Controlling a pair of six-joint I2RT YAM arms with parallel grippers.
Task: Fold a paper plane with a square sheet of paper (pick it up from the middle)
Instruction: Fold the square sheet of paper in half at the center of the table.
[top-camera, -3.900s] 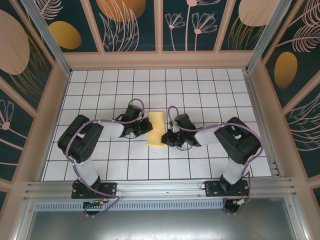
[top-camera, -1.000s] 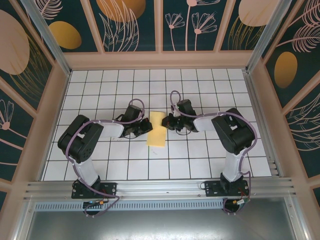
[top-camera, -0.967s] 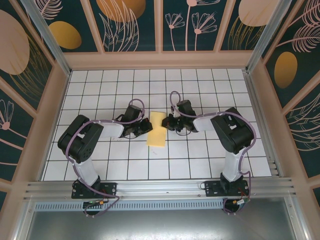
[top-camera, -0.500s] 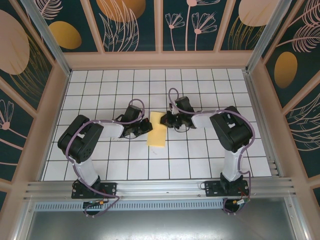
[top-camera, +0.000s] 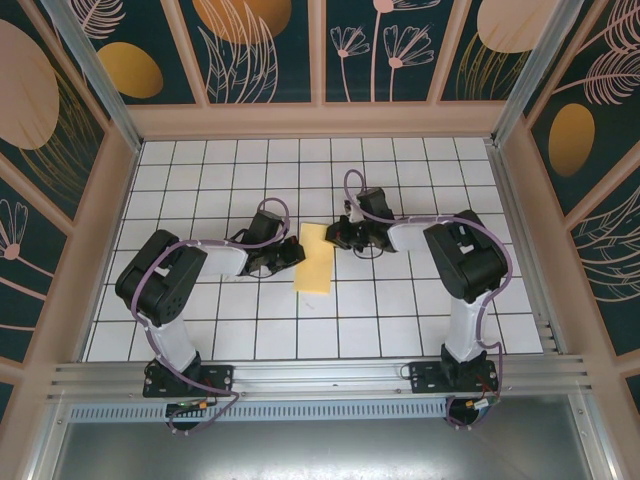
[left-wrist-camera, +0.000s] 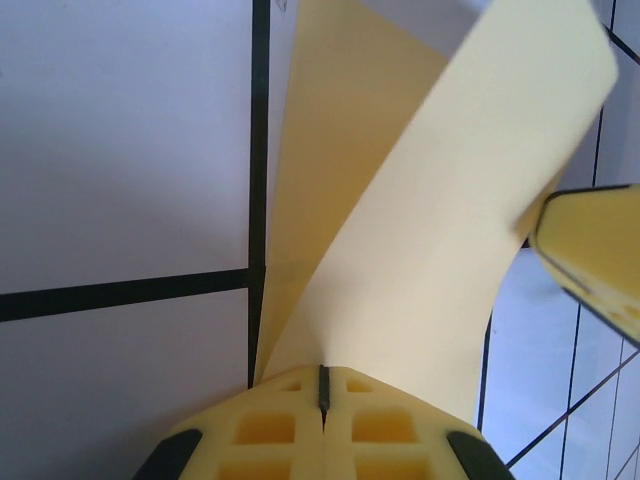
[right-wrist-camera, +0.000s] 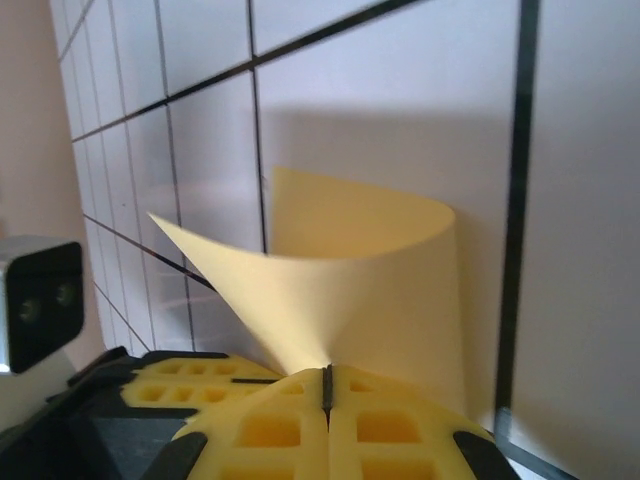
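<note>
The square sheet of paper (top-camera: 314, 262) lies mid-table as a long, doubled yellow strip; it has no paper plane form. My left gripper (top-camera: 298, 251) is shut on its left edge, and the sheet (left-wrist-camera: 430, 230) fans out from the closed fingers (left-wrist-camera: 300, 425). My right gripper (top-camera: 334, 233) is shut on the far right corner. There the paper (right-wrist-camera: 360, 290) curls up off the tiles from the pinched fingertips (right-wrist-camera: 290, 425). The two grippers sit close together, with the strip between them.
White tiles with black grid lines (top-camera: 400, 320) surround the sheet. Raised beige walls (top-camera: 320, 120) bound the table on three sides, and a metal rail (top-camera: 320, 375) carries the arm bases at the near edge. The left gripper's yellow fingers (right-wrist-camera: 170, 380) show in the right wrist view.
My right gripper slid along the sheet's right edge from its near part to the far corner, and that corner curled up. The left gripper stayed put.
</note>
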